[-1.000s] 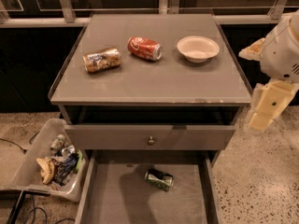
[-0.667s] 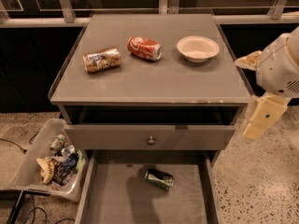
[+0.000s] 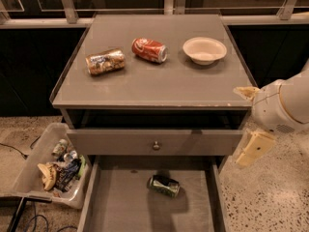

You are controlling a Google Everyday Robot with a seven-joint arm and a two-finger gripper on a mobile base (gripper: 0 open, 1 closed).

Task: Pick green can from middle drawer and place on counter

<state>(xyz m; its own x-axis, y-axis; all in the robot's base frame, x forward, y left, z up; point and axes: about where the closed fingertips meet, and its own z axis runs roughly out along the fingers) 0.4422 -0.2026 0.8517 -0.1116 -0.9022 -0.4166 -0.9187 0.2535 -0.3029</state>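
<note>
The green can (image 3: 164, 185) lies on its side on the floor of the open middle drawer (image 3: 116, 209), near the drawer's back centre. The counter (image 3: 159, 83) is the grey cabinet top above it. My gripper (image 3: 250, 122) hangs at the cabinet's right front corner, level with the upper drawer, above and to the right of the green can and well apart from it. Its two cream fingers (image 3: 254, 149) stand wide apart with nothing between them.
On the counter lie a gold-brown can (image 3: 105, 62), a red cola can (image 3: 149, 50) and a white bowl (image 3: 204, 50). The upper drawer front with a small knob (image 3: 155, 144) is pulled out slightly. A clear bin of trash (image 3: 53, 166) sits on the floor at left.
My gripper and arm have moved down and left, closer to the cabinet's right front corner. The cans and drawer have not moved.
</note>
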